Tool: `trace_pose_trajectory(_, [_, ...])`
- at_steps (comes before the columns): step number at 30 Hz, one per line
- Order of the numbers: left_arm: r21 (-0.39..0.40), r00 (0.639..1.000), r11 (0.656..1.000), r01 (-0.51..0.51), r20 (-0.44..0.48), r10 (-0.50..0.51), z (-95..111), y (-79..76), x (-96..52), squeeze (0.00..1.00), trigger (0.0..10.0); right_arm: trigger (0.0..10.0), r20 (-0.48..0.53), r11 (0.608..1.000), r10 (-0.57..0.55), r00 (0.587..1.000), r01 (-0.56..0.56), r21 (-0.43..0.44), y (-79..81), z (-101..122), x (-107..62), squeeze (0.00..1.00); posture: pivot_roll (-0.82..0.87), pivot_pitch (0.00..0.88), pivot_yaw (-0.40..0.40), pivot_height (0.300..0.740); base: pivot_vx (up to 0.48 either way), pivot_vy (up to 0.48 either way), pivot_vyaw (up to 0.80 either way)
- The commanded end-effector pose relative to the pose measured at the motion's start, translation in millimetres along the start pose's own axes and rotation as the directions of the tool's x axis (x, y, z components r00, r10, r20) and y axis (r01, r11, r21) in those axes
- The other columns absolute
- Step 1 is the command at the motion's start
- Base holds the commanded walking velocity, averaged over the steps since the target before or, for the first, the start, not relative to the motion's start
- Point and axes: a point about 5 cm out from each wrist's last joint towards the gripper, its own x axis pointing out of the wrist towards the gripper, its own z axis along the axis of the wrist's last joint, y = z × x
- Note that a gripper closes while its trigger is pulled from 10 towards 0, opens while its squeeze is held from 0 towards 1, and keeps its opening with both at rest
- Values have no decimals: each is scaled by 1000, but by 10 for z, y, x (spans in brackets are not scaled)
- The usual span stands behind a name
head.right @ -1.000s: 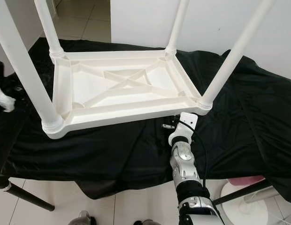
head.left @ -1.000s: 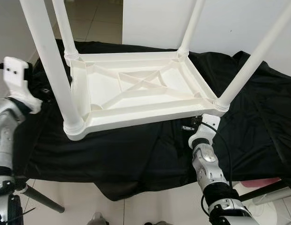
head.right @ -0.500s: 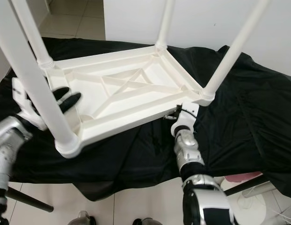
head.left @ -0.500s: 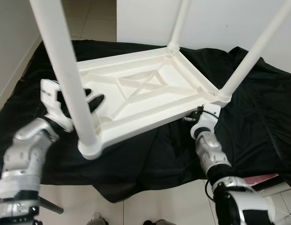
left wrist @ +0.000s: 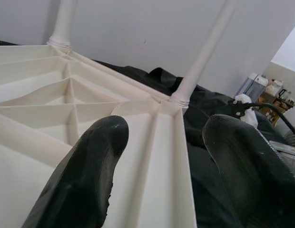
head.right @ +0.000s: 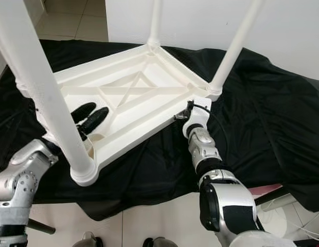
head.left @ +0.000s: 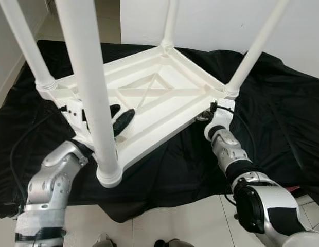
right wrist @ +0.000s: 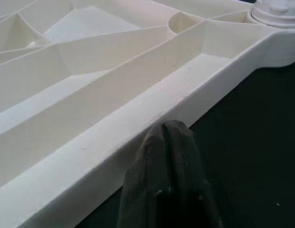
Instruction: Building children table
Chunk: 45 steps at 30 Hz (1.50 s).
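- The upturned white children's table [head.left: 164, 95] is being turned on the black-draped counter [head.left: 283, 118].
- Left gripper [head.left: 120, 117] fingers [left wrist: 85, 175] are being held apart, empty.
- Right gripper [right wrist: 166, 180]: opening cannot be told.
- Tipping is risked if one rim is pushed unevenly.

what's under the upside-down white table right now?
The white table lies top-down on a black cloth draped over a stand. What the cloth covers is hidden. The right gripper touches the table's edge; the left gripper reaches into its ribbed underside.
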Motion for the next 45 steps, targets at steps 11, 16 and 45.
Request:
trace_pose_trajectory(11, [-53, 999, 998, 15, 41, -12, 23, -273, 167, 0, 10000, 10000, -5, 1000, 31, 1000, -31, 4, 74, 82, 59, 0, 102, 108, -93, 740, 0, 0, 0])
trace_pose_trajectory(16, [-41, 999, 999, 9, 36, -8, 62, -267, 160, 0, 10000, 10000, 5, 999, 25, 1000, -25, -22, 83, 73, 54, 0, 101, 114, -89, 740, 0, 0, 0])
trace_pose_trajectory(45, [292, 966, 949, -121, -186, 181, 124, 439, -294, 0, 10000, 10000, 275, 989, -37, 961, 75, -130, -515, 117, -421, 0, 77, 114, -78, 740, 0, 0, 0])
